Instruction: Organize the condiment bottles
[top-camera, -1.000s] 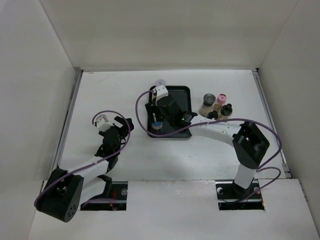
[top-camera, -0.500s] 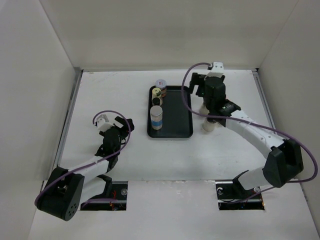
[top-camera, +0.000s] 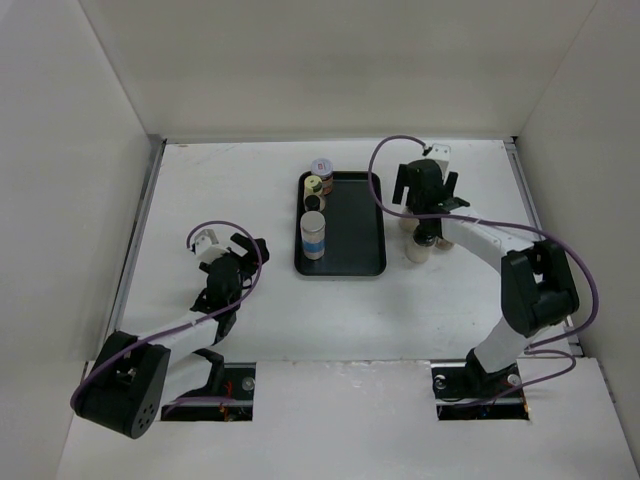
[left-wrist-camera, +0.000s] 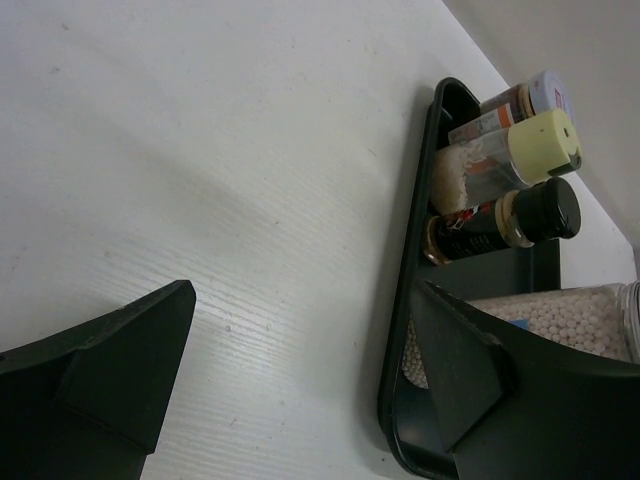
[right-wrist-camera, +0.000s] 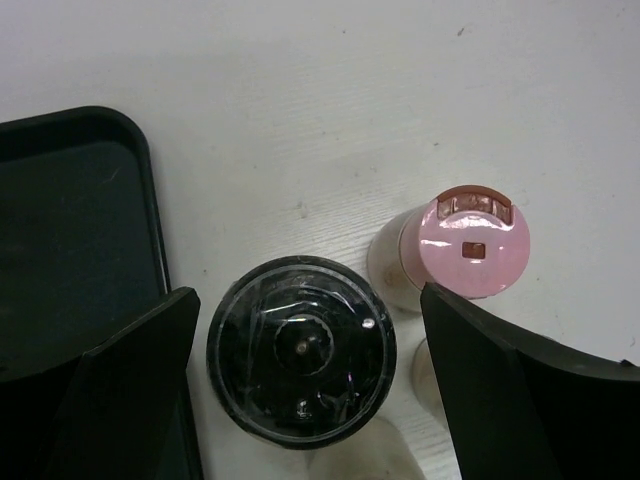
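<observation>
Right of the tray, the right gripper is held spread and empty over the black-capped jar. The pink-capped bottle just beside it could be toppled by a descending finger. The left gripper is likewise released.

One black tray at centre frame, with four bottles in a row along its left edge: whitish-capped bottle, yellow-capped bottle, black-capped bottle, blue-label bottle. To its right, a partly hidden cluster shows at least three more: black-lidded jar, pink-capped bottle, pale bottle. Two arms: left arm, right arm.
</observation>
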